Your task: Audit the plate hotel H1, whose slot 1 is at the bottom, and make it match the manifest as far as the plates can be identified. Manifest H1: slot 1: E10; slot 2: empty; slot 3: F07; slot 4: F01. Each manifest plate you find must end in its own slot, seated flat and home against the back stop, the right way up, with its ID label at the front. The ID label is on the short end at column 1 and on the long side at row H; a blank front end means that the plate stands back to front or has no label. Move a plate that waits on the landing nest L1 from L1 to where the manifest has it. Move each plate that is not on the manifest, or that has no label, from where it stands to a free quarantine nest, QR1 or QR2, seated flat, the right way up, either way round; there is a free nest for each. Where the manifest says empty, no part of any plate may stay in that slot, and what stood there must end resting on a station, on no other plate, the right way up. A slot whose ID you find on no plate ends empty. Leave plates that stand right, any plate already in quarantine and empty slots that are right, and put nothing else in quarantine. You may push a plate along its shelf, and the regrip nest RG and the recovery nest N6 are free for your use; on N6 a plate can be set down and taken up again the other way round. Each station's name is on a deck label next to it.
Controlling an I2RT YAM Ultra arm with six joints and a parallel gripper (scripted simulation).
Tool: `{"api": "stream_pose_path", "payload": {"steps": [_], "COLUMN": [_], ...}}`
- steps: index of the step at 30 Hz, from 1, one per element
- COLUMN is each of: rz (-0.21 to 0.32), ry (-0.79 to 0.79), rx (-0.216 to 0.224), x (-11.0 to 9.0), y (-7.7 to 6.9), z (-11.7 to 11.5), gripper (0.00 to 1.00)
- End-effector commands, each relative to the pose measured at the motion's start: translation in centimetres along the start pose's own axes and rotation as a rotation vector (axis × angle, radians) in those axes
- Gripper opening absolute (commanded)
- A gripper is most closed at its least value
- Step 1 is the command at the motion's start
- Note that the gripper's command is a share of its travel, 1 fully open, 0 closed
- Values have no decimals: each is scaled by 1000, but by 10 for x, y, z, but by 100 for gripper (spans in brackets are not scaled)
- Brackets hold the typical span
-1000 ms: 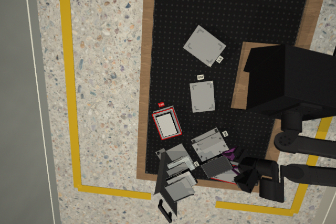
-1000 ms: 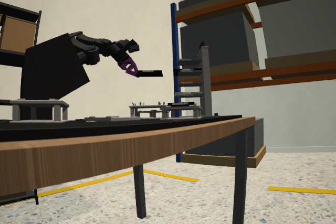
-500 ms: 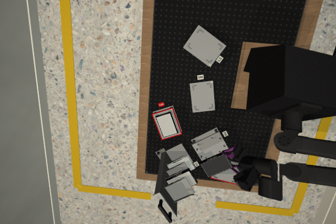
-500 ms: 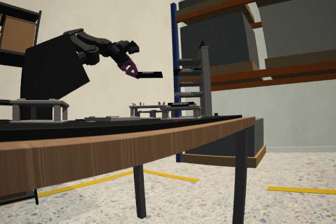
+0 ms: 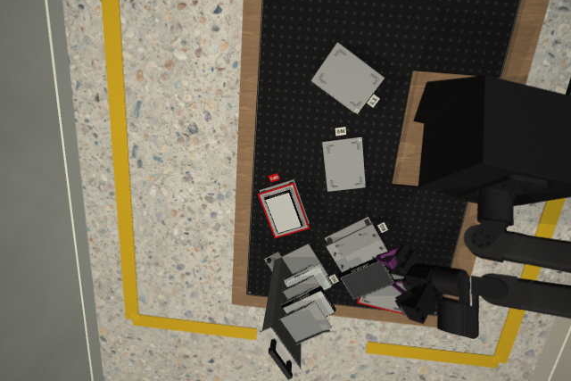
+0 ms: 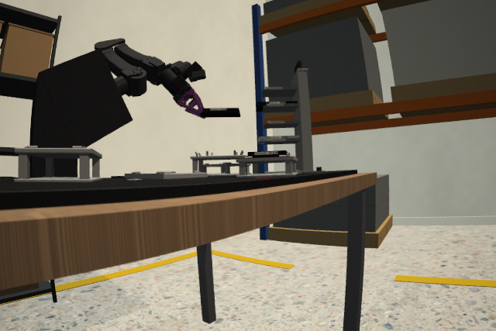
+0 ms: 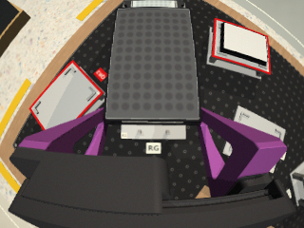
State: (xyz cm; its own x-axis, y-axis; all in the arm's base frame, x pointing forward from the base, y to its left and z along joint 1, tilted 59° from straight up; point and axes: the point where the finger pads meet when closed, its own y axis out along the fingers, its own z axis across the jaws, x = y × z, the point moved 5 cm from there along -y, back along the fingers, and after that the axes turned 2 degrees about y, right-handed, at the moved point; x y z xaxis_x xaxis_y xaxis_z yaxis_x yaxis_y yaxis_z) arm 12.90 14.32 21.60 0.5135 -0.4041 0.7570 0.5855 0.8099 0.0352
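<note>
My gripper (image 7: 152, 112) is shut on a dark grey well plate (image 7: 152, 64) and grips it by its near short end, where a pale label strip shows. In the side view the plate (image 6: 220, 112) hangs level in the air, high above the deck, with the gripper (image 6: 196, 105) behind it. It points at the plate hotel H1 (image 6: 286, 118) and stops a little short of its front, about level with an upper shelf. From above, the plate (image 5: 366, 278) is right of the hotel (image 5: 300, 295), whose shelves hold a pale plate and a dark-edged plate.
The red-framed nest QR1 (image 5: 282, 212) holds a white plate. The other red-framed nest (image 7: 66, 95) lies empty below the held plate. RG (image 5: 355, 245), N6 (image 5: 343, 163) and L1 (image 5: 347, 77) are bare. The arm's black base box (image 5: 488, 132) stands at the right.
</note>
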Motion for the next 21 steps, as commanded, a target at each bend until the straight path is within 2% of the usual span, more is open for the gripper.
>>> {"api": "stream_pose_path", "payload": {"steps": [1, 21], "rz": [-38, -39], "ry": [-8, -8], "rx": [-4, -4], "x": [6, 0], "y": [0, 7], "z": [1, 1], "gripper": [86, 86]}}
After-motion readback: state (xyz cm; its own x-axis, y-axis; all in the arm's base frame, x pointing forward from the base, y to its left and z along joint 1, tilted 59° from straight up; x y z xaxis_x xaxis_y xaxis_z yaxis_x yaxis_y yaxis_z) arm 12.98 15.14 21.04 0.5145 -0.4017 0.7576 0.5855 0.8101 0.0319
